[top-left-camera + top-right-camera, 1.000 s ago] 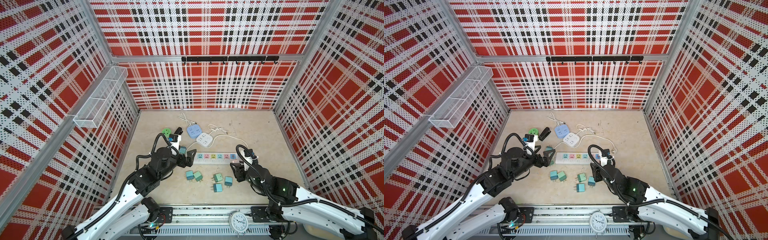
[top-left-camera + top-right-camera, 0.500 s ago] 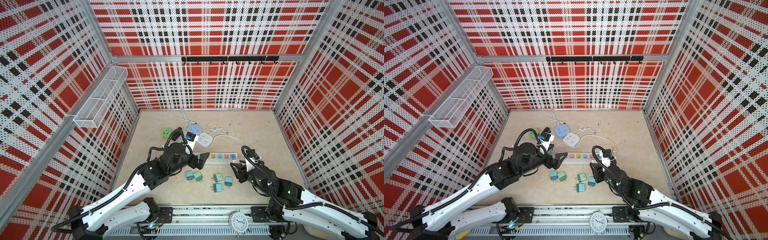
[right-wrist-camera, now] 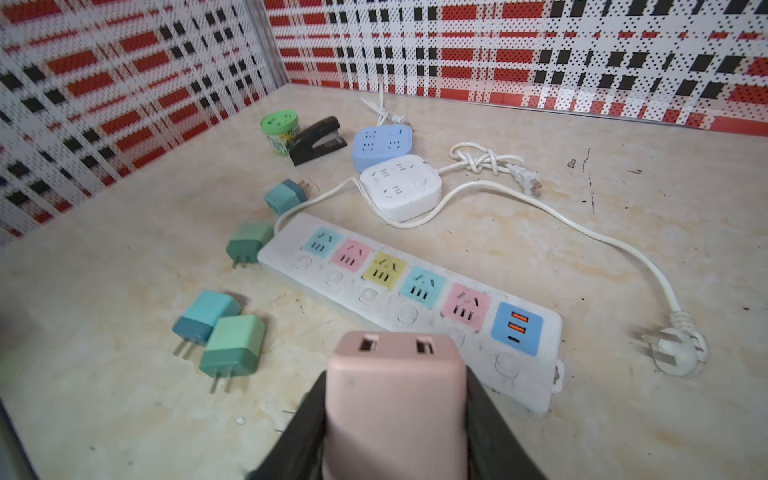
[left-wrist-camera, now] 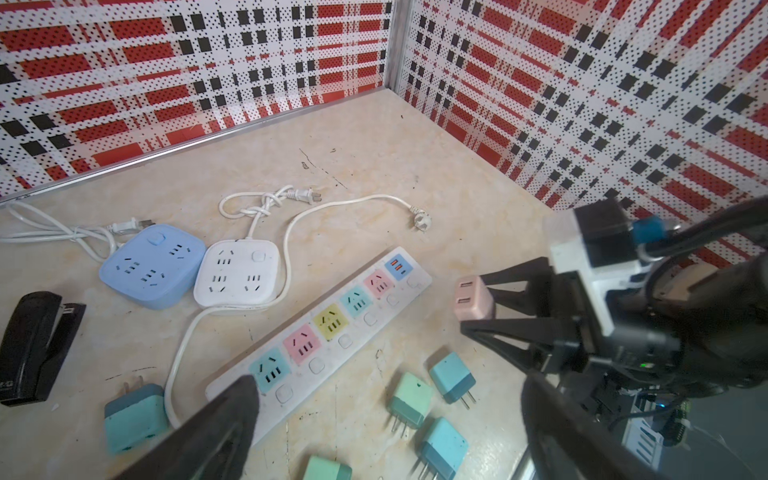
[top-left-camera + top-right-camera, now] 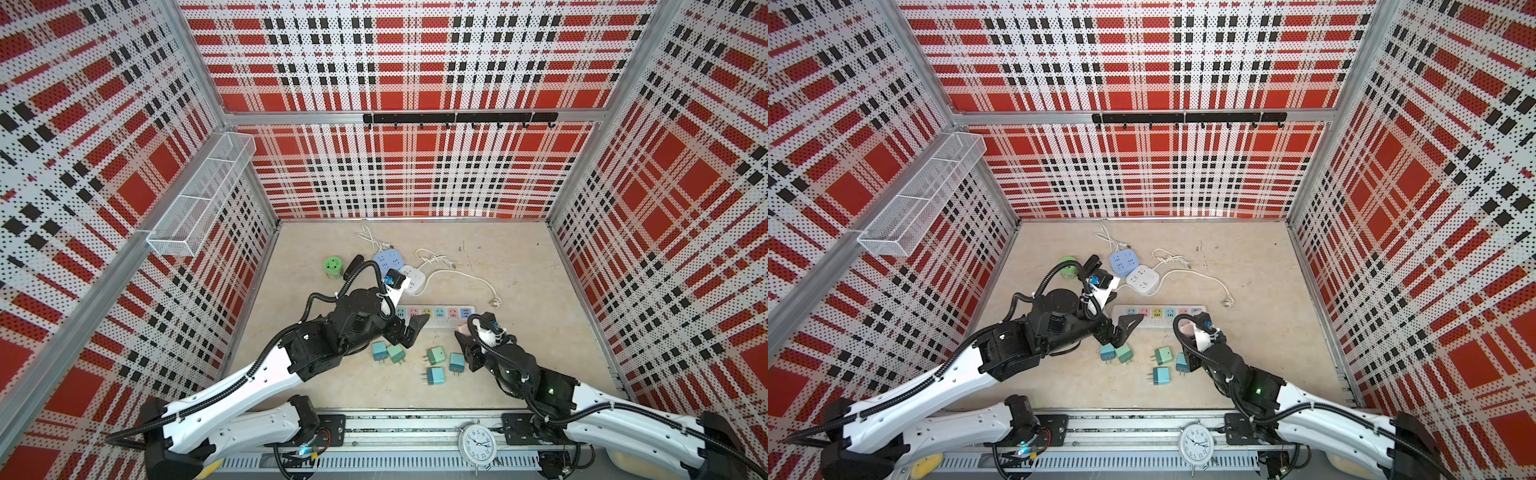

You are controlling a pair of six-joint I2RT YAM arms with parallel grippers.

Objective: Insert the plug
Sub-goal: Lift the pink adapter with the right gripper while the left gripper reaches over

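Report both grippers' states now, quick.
Left gripper: open, holding nothing.
Right gripper: shut on the pink plug.

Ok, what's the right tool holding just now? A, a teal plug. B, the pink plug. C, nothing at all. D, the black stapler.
B: in the right wrist view the right tool is shut on the pink plug, a black finger pressed on each side of it, while the teal plugs lie loose on the surface.
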